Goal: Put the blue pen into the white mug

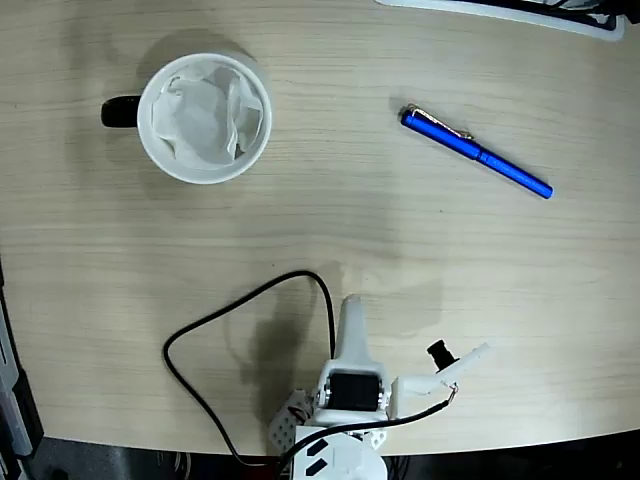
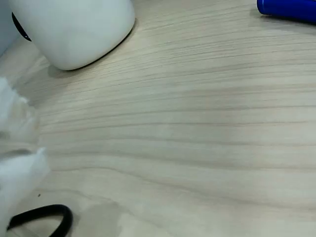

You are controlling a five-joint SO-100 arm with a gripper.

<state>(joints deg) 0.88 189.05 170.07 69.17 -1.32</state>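
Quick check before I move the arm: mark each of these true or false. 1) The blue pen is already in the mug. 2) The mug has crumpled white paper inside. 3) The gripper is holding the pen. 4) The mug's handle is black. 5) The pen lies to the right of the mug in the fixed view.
1) False. The blue pen lies flat on the table, apart from the white mug.
2) True.
3) False. The gripper sits near the arm's base, far from the pen, with nothing seen in it.
4) True; the handle is black.
5) True.
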